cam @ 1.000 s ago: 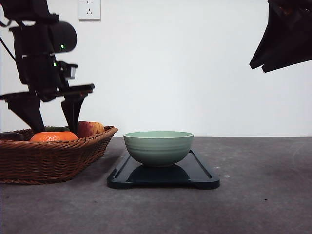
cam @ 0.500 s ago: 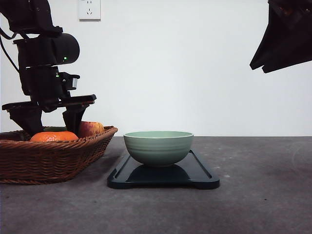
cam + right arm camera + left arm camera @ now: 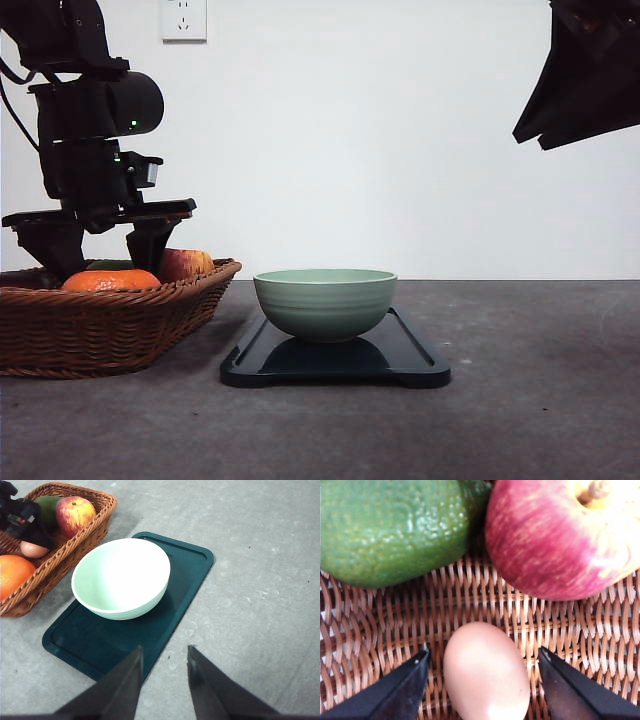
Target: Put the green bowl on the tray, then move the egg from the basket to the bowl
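Front view, near to far. Table (image 3: 540, 420): grey, matte. Tray (image 3: 412, 362) sits near centre, dark, long axis running near-to-far. Green bowl (image 3: 325, 303) rests upright on tray, towards its far half per right wrist view (image 3: 121, 578); bowl has nothing inside.

Basket (image 3: 110, 325) at left, just beside tray (image 3: 182, 580), not touching as far as can be judged. Contents: orange (image 3: 110, 281) at near side, apple (image 3: 185, 264) at far right side, green avocado-like fruit (image 3: 390, 527) beside apple (image 3: 560, 540), egg (image 3: 486, 672) lying on wicker floor between them and the orange.

Left gripper (image 3: 100, 255) is down inside basket, fingers either side of egg. Left wrist view: jaws spread wide, a clear gap of wicker showing between each fingertip (image 3: 415, 667) and the shell, no contact. Egg (image 3: 33, 549) is in basket, not in bowl.

Right gripper (image 3: 162, 655) is held high at upper right of scene, above the table to the near-right of tray, jaws parted narrowly, holding nothing.

Far: white wall w/ a socket (image 3: 183, 19) at upper left.
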### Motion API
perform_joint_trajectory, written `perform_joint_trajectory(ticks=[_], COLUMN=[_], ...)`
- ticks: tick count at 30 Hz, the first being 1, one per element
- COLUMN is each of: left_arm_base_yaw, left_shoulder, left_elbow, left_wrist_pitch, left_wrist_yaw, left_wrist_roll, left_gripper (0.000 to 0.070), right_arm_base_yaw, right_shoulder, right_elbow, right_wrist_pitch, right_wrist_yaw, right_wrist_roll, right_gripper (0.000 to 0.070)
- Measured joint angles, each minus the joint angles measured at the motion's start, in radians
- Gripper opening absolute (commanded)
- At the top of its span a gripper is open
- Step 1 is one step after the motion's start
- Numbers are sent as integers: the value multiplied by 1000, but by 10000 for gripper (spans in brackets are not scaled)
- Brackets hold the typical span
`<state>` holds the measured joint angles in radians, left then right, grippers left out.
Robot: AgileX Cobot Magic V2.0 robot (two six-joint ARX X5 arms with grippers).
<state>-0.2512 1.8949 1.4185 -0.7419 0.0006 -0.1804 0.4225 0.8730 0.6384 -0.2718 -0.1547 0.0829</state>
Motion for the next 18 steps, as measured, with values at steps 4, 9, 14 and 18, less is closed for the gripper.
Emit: perform_joint_trajectory(ticks=[4, 9, 14, 18], left_arm_base_yaw=[0, 0, 0, 0], left_shoulder=[9, 11, 11, 11], left_elbow=[0, 0, 0, 1], left_wrist_pitch=[-1, 2, 2, 2], left_wrist_yaw=[0, 0, -1, -1], left_wrist_roll=[0, 0, 0, -1], left_gripper=[432, 429, 228, 171], right_arm_base_yaw=[0, 0, 0, 0], right_shoulder=[0, 0, 0, 0], right_elbow=[0, 0, 0, 0], right_wrist_pitch=[0, 0, 0, 0], right_wrist_yaw=[0, 0, 0, 0], right_wrist_roll=[0, 0, 0, 0], right_gripper=[174, 174, 174, 174])
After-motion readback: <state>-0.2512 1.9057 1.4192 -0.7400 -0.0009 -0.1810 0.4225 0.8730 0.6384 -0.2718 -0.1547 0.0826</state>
